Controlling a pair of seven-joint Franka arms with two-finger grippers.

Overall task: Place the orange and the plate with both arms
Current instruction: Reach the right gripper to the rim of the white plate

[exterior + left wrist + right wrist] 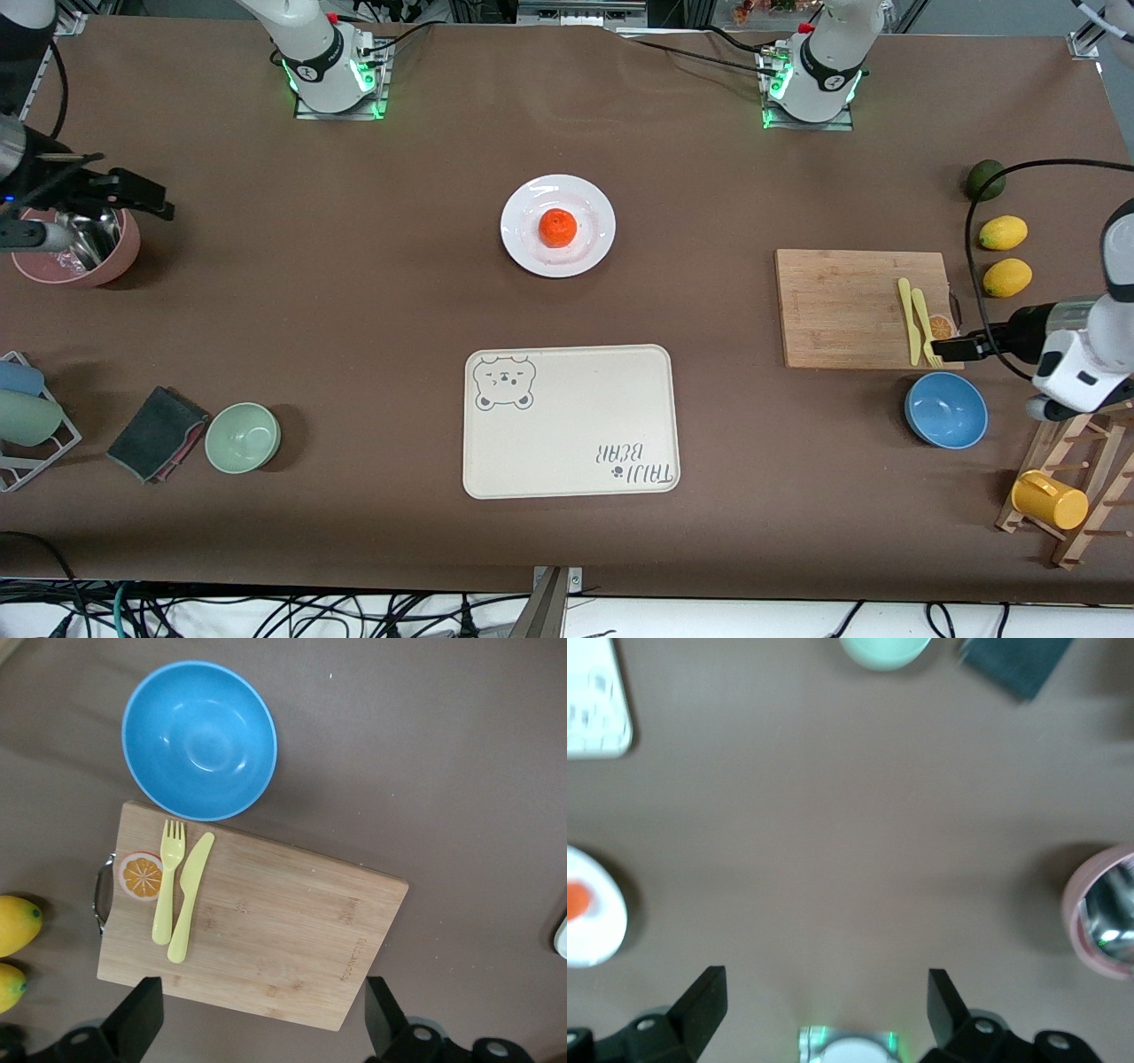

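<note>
Starting closest to the front camera: the beige bear-print tray [568, 422] sits just to the 6 o'clock side of the middle of the table, nothing on it. Go up toward 12 and you hit the plate [558, 226] roughly mid-table, with the orange [558, 228] sitting right in the middle of it. So the fruit's on the plate, and both are well apart from the tray.

Out at 3 o'clock, the left gripper [261, 1020] hangs over the wooden cutting board [266, 930], jaws spread wide, holding nothing. The board has a yellow fork [166, 890] and knife [189, 896] on it, and a blue bowl [199, 740] touches its edge.

Over at 9 o'clock, the right gripper [826, 1010] is also wide open and empty, up over bare table near the pink bowl [1103, 911].
</note>
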